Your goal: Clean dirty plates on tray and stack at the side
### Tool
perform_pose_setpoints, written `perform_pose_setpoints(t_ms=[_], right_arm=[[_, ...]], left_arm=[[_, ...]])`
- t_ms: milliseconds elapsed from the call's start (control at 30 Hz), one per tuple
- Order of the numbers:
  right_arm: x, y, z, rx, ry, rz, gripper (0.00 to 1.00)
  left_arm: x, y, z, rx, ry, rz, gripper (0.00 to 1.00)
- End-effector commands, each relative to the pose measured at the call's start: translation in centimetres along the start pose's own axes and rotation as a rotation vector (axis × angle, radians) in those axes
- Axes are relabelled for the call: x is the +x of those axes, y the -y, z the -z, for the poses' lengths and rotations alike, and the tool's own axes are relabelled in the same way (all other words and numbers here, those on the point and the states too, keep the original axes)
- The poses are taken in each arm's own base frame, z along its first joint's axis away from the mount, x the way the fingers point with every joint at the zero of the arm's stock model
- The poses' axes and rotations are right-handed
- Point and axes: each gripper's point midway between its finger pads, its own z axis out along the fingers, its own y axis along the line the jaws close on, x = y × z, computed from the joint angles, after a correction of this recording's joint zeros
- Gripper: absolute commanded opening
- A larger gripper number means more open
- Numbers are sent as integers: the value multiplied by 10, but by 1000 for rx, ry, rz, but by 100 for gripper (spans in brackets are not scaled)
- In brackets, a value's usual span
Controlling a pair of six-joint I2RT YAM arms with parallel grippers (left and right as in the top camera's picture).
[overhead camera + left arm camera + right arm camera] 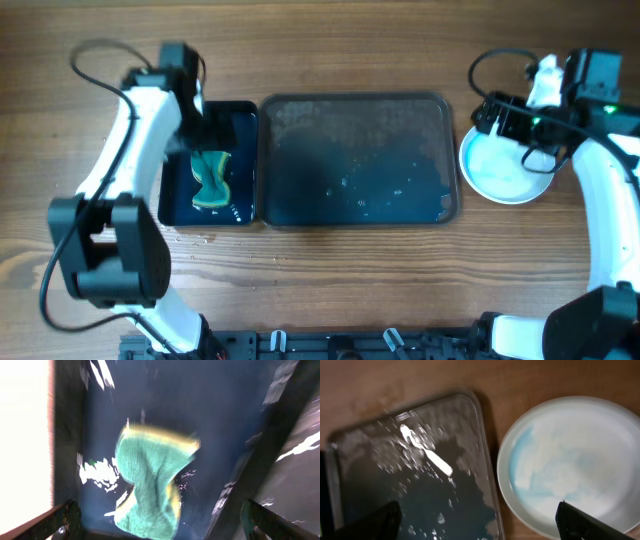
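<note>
The large dark grey tray (pixel 355 160) lies wet in the middle of the table with no plate on it; it also shows in the right wrist view (pixel 410 475). A white plate with pale blue smears (pixel 500 170) sits on the wood just right of the tray, and shows in the right wrist view (pixel 570 460). Whether more plates lie under it I cannot tell. My right gripper (pixel 477 522) is open, hovering over the tray's right edge and the plate's left rim. My left gripper (pixel 160 525) is open above a green sponge (pixel 152 485) in the black tub (pixel 235 120).
The small black tub holds the green and yellow sponge (pixel 212 178) and water drops. Bare wooden table lies in front of the tray. Cables run near the right arm at the back right.
</note>
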Motion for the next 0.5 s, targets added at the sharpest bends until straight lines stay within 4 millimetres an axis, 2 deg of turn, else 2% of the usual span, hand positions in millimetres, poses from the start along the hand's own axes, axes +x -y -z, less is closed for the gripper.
perform_pose_setpoints(t_ms=[0,67,100,233,333,467], right_arm=[[-25,-23,60,-22,123,67,100],[-29,-34,97,-27,191,103,99],[-29,-43,126,-30,253,132,100],[-16,-62,196,-44,429,183,100],[4,-72,242,-42,562,218,100],[27,-80,280,-51,676,251,100]], left_arm=[[-36,16,111,121,260,-19,100],[-34,20,133,167,311,-23,100],[-32,21,143,180,332,-26,100],[-31,20,148,183,345,-25,100],[-31,20,148,183,345,-26,100],[-31,20,148,183,345,-26,100]])
